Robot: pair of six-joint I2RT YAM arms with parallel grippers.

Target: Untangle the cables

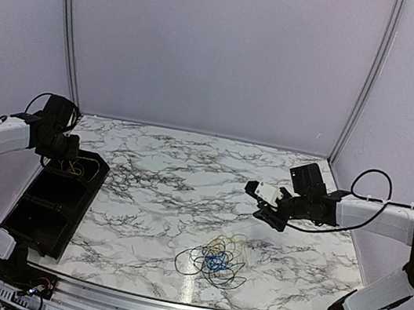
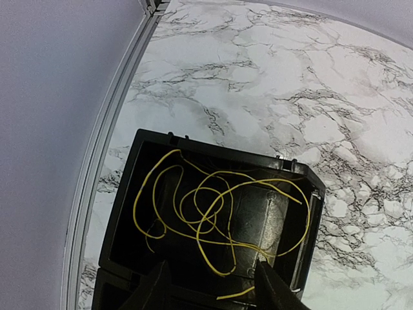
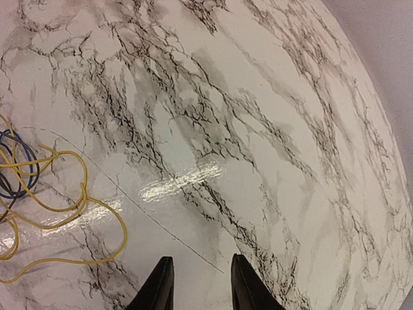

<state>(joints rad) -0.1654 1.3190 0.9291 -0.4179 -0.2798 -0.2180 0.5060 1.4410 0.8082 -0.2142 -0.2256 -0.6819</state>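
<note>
Lying near 6 o'clock on the marble counter (image 1: 187,176), the cable tangle (image 1: 215,257) is a loose heap. It has cream-yellow loops (image 1: 226,242) on the outside, a bright blue cable (image 1: 211,262) bunched at the middle, and black loops (image 1: 183,261) spilling toward 8 o'clock.

A separate yellow cable (image 2: 213,213) sits well apart from it, coiled in the black bin (image 1: 82,210) at the counter's 9 o'clock edge. From above, that cable is only a faint glint in the bin's far compartment. The left wrist view shows it whole: several overlapping loops on the compartment floor, with one short end reaching down to 6 o'clock between the left fingers (image 2: 153,289). Those fingers are partly open above the bin, with nothing clamped between them.

The right fingers (image 3: 160,284) hover over bare marble at the counter's 3 o'clock, with a moderate gap between them and nothing in it. Their camera catches only the tangle's edge at 9 o'clock: yellow loops, with blue and black strands cut off by the frame. It also shows something the overhead view does not. A hair-thin dark strand (image 3: 129,194) lies straight across the counter from the tangle toward 6 o'clock, ending just ahead of the fingers. Whether it belongs to the black loops cannot be told.
</note>
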